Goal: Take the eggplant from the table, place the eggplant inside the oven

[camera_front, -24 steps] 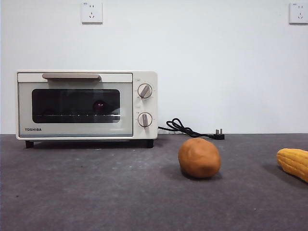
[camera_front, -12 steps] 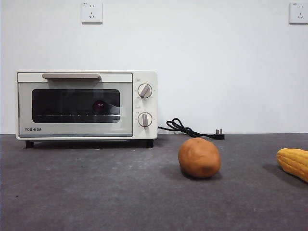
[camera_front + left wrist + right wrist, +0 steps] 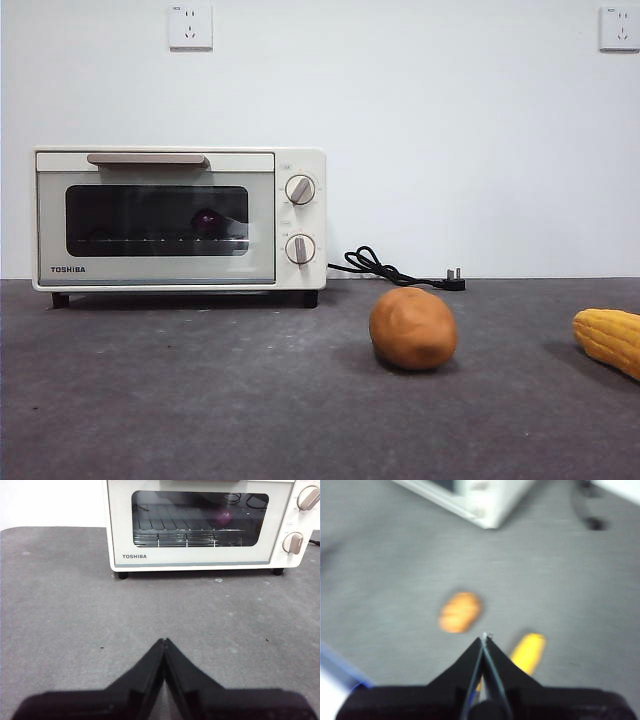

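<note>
The eggplant (image 3: 207, 222) sits on the rack inside the closed oven (image 3: 180, 218). Both tools, left tool (image 3: 164, 641) and right tool (image 3: 484, 638), hang pinched together above the worktop (image 3: 200, 400).

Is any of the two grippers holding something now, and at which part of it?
Nothing is held. The left gripper and the right gripper are both shut on nothing. The eggplant lies inside the closed oven.
</note>
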You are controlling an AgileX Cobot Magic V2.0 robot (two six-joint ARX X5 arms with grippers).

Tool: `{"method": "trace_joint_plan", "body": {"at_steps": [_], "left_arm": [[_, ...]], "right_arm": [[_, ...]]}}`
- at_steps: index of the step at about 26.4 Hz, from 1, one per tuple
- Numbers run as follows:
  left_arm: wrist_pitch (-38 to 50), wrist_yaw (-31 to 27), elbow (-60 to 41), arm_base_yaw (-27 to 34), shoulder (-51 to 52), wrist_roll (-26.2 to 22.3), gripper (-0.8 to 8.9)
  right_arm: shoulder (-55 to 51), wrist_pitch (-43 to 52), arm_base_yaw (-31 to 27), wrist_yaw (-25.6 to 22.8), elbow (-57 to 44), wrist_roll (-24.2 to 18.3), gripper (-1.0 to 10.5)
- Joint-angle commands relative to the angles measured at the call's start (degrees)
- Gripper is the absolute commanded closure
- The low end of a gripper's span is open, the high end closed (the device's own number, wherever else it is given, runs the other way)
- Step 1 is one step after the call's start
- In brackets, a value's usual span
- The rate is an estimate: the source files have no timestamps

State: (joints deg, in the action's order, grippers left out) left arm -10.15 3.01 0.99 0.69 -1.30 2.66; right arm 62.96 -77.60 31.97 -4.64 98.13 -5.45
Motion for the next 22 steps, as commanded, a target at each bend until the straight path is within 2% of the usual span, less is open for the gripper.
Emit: {"method": "trace_joint_plan", "body": {"at_steps": [1,3,4,8,12,16,22], "left_arm": [[0.72,-0.04,-0.57,0.2,0.02,0.39,8.17],[0.72,-0.04,-0.57,0.2,0.0,0.39,8.17],[0.72,-0.04,-0.59,0.2,0.0,0.39,8.17],[0.72,-0.02,-0.59,0.2,0.0,0.39,8.17],[0.72,-0.02,-0.59,0.2,0.0,0.39,8.17],[0.72,-0.04,-0.57,0.2,0.0,0.39,8.17],[0.72,-0.04,-0.57,0.2,0.0,0.37,8.17]], "right_arm": [[-3.5,4.66,-6.05,6.08,-0.28,-1.84,9.5],[-6.99,8.07,-12.09,14.45,-0.31,-0.98,9.5],[-8.94,8.87,-14.99,15.1,-0.31,-1.01,9.5],[-15.45,8.61,-24.22,9.84,-0.39,-2.29,9.5],[-20.83,8.55,-30.08,9.57,-0.59,-2.14,9.5],[-25.49,8.57,-33.92,9.79,-1.09,-2.12,9.5],[-31.3,9.73,-36.15,9.79,-6.86,-2.1,9.5]]}}
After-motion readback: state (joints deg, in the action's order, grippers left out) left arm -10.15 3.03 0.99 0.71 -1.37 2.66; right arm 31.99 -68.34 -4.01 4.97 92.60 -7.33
